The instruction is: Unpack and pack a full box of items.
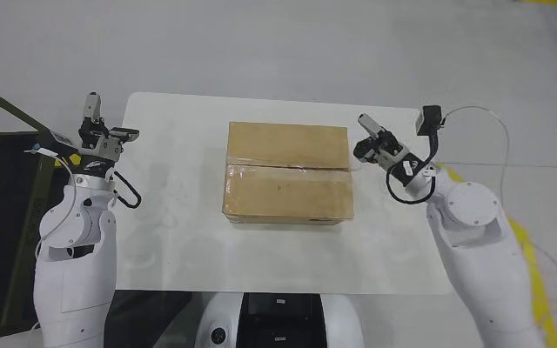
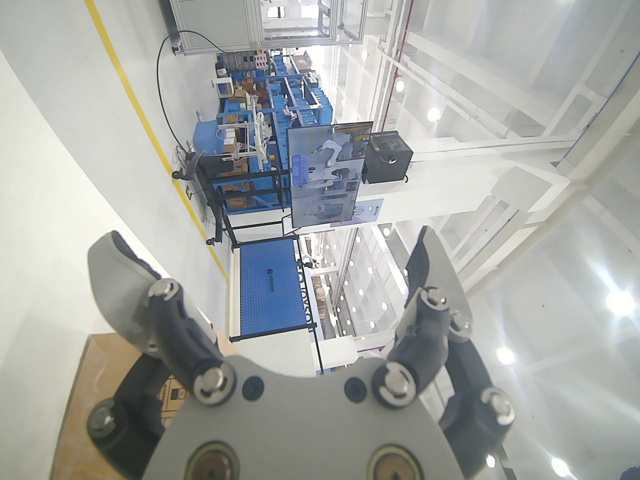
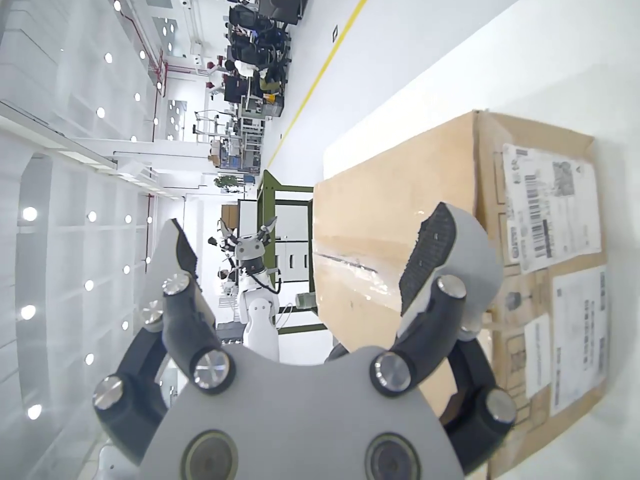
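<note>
Glossy white arms [image 1: 74, 252], looping black cables [image 1: 137, 196]

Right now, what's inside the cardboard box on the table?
Can't be seen: the box is closed, its top flaps meeting at a taped seam. Only the outside shows, with paper labels on one end.

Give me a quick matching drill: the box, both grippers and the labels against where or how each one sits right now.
1. cardboard box
2. left gripper
3. right gripper
4. shipping labels

A. beside the box's right end, jaws open
B. middle of the table, flaps closed
C. stuck on the box's end face
D. by the table's left edge, apart from the box, jaws open

Pairs: 1-B, 2-D, 3-A, 4-C.
</note>
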Tool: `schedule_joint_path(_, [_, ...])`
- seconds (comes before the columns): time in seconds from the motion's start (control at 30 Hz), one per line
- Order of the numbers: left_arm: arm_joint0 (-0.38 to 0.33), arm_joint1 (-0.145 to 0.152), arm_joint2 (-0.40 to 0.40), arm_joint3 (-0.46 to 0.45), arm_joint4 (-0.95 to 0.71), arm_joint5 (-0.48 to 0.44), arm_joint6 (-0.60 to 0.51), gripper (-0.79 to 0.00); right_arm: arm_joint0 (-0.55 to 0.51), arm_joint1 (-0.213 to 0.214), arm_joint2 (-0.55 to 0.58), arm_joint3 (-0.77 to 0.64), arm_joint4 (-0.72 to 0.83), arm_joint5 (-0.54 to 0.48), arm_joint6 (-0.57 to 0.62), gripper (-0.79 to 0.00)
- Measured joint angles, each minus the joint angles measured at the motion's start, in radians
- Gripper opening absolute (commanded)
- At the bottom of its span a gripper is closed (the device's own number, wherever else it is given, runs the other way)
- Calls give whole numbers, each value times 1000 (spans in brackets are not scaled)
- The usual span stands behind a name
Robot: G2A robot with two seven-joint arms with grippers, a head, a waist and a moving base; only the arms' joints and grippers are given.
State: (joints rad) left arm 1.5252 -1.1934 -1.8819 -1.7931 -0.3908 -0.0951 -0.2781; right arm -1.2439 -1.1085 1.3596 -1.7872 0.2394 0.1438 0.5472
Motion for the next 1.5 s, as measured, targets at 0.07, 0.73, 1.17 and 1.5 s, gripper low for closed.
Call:
schedule_joint_path(0.07, [0,0,0,0,0,0,0,0,4,3,13,28,-19,-62,30,0])
schedule_joint_path(0.73, [0,0,0,0,0,0,0,0,-2,28,93,186,-8,-544,342,0])
schedule_joint_path(1.17, [0,0,0,0,0,0,0,0,-12,30,99,149,-89,-545,281,0])
schedule_joint_path(1.5, [0,0,0,0,0,0,0,0,-22,34,80,154,-482,-640,99,0])
